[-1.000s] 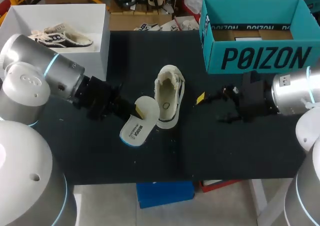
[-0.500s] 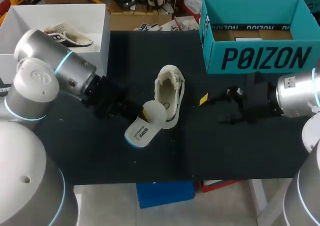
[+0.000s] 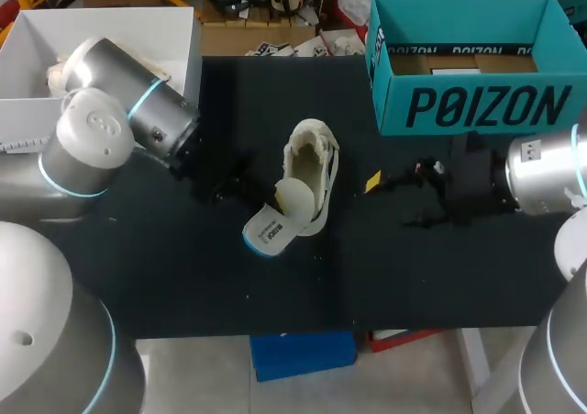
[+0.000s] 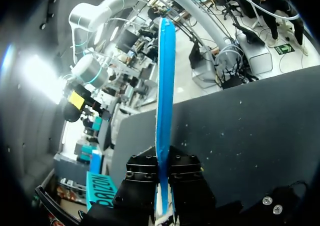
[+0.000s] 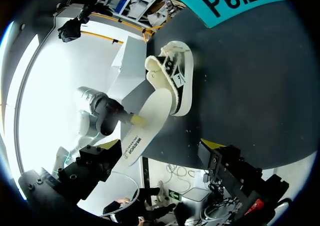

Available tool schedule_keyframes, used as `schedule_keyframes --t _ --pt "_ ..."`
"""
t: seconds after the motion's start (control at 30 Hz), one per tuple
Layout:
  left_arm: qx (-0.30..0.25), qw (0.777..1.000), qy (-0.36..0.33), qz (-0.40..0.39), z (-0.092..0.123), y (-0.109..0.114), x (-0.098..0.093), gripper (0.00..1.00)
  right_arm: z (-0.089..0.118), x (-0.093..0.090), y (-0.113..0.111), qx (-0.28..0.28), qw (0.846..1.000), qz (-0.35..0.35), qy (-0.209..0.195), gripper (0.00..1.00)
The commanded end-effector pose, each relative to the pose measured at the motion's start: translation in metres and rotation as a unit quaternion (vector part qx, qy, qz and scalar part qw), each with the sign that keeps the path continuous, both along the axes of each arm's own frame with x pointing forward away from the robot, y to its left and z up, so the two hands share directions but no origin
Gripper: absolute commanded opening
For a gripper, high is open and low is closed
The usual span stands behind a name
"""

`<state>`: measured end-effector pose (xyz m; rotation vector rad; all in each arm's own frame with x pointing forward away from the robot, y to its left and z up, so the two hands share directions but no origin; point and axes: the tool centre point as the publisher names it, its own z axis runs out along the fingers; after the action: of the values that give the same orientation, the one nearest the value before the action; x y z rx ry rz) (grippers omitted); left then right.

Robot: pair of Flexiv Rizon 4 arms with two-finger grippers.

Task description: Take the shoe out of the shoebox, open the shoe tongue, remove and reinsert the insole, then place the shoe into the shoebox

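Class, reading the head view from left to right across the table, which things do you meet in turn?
white box → left gripper → insole → shoe → right gripper. The teal shoebox is left out, since it spans the same stretch as the right gripper.

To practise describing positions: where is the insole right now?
In the head view, the insole sits near the table's middle, clamped in the left hand, its rounded end over the white shoe.
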<state>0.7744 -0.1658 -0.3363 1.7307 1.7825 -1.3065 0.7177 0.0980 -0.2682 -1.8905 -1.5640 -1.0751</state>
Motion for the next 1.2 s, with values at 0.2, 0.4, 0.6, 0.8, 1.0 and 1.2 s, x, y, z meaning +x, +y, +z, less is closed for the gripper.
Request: schedule_keyframes --t 0.2,0.4,0.6,0.8,1.0,1.2 --pt "0.018 0.999 0.001 -0.029 -0.005 -0.02 0.022 0.0 0.001 0.0 0.0 -0.001 1.0 0.0 0.0 1.0" --pt "0.029 0.999 -0.009 -0.031 -0.005 -0.022 0.034 0.0 0.001 0.0 0.0 -0.001 1.0 0.0 0.0 1.0" --pt "0.033 0.999 -0.013 -0.026 -0.01 -0.02 0.045 0.0 0.001 0.0 0.0 -0.001 1.0 0.0 0.0 1.0" --pt "0.033 0.999 -0.011 -0.016 -0.019 -0.023 0.055 0.0 0.001 0.0 0.0 -0.001 1.0 0.0 0.0 1.0" --pt "0.042 0.999 -0.015 -0.003 -0.025 -0.027 0.065 0.0 0.001 0.0 0.0 -0.001 1.0 0.0 0.0 1.0" --pt "0.05 0.998 -0.022 0.01 -0.026 -0.03 0.073 0.0 0.001 0.0 0.0 -0.001 1.0 0.0 0.0 1.0"
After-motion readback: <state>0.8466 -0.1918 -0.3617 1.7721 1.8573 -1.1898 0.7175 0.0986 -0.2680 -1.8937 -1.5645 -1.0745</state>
